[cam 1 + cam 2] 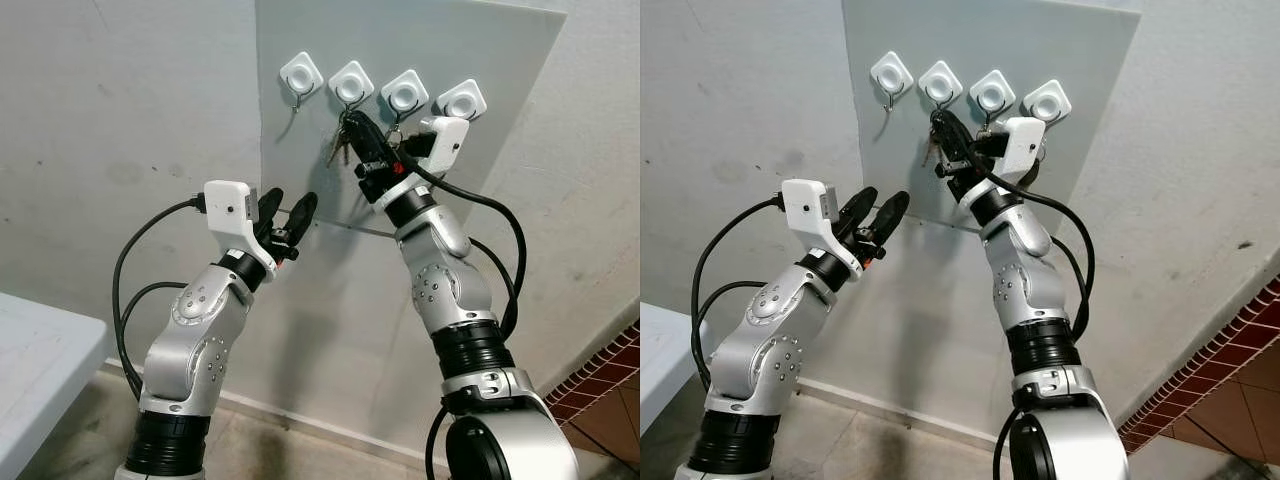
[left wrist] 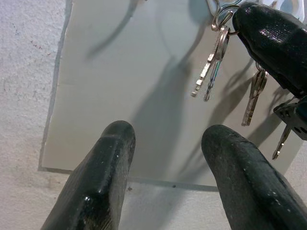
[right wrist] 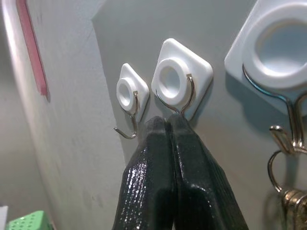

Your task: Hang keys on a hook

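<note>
A grey board (image 1: 480, 60) on the wall carries a row of white hooks. My right gripper (image 1: 354, 122) is raised to the second hook from the left (image 1: 351, 83) and is shut on the ring of a bunch of keys (image 1: 340, 142), which dangles just under that hook. In the right wrist view the closed fingertips (image 3: 168, 122) touch the hook's wire (image 3: 181, 79). The leftmost hook (image 3: 130, 96) is bare. Another key bunch (image 2: 254, 96) hangs from the third hook (image 1: 405, 93). My left gripper (image 1: 290, 200) is open, lower left of the board, holding nothing.
A white table corner (image 1: 40, 350) is at my lower left. Brick-red tiling (image 1: 610, 390) shows at the lower right. The fourth hook (image 1: 461, 101) sits beside my right wrist camera housing. A green object (image 3: 29, 221) lies low along the wall.
</note>
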`<state>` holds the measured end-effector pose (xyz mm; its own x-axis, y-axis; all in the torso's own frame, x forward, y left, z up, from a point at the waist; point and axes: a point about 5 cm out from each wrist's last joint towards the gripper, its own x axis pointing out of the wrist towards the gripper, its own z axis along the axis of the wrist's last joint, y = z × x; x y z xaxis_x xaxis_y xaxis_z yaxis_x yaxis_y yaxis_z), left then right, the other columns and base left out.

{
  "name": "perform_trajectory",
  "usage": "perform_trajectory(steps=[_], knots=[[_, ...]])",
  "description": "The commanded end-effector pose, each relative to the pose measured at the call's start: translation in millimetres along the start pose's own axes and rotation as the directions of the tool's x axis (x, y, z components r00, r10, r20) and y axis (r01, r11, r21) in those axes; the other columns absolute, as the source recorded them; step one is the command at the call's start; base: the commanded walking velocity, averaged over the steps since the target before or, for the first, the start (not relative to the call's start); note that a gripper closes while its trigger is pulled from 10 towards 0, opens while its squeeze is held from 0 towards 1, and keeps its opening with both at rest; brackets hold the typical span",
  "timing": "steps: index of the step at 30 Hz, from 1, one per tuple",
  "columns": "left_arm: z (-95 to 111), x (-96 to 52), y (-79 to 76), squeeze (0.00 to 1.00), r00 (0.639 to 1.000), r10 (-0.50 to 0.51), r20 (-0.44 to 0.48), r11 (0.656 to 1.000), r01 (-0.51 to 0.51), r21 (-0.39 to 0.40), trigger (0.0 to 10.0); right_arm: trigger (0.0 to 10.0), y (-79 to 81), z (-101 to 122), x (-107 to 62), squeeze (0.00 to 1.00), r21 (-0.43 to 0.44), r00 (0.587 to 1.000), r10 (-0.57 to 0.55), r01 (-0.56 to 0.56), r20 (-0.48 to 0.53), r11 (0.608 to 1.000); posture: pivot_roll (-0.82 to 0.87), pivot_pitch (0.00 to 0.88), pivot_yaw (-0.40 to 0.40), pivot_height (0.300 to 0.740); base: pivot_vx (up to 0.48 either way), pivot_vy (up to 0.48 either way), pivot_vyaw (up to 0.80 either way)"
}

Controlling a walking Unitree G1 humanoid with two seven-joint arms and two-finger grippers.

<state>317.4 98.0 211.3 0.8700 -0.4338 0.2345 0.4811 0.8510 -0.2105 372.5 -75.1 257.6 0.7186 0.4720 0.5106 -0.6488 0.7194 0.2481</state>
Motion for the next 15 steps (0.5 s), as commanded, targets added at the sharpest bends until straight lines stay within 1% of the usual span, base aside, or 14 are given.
perform_trajectory(steps=[1,6,8,15], knots=[[8.4,2.0,-4.1,0.00,1.000,-0.019,0.023,1.000,0.019,0.007,10.0,10.0,0.5,7.3,5.5,0.00,0.015,1.000,-0.005,0.004,0.023,1.000,0.11,0.010,-0.046,0.740,0.000,0.000,0.00],[8.1,2.0,-4.3,0.00,1.000,-0.019,0.021,1.000,0.019,0.004,10.0,10.0,0.1,6.9,5.6,0.00,0.045,1.000,-0.014,0.013,0.021,0.999,0.11,0.013,-0.046,0.740,0.000,0.000,0.00],[8.3,2.0,-4.4,0.00,1.000,-0.019,0.022,1.000,0.019,0.002,10.0,10.0,-1.2,6.1,5.2,0.00,0.080,0.999,-0.027,0.026,0.017,0.996,0.11,0.014,-0.045,0.740,0.000,0.000,0.00],[8.3,2.1,-4.7,0.00,1.000,-0.019,0.021,1.000,0.019,-0.001,10.0,10.0,-2.7,2.7,3.5,0.00,0.111,0.999,-0.034,0.034,-0.003,0.993,0.11,0.014,-0.045,0.740,0.000,0.000,0.00]])
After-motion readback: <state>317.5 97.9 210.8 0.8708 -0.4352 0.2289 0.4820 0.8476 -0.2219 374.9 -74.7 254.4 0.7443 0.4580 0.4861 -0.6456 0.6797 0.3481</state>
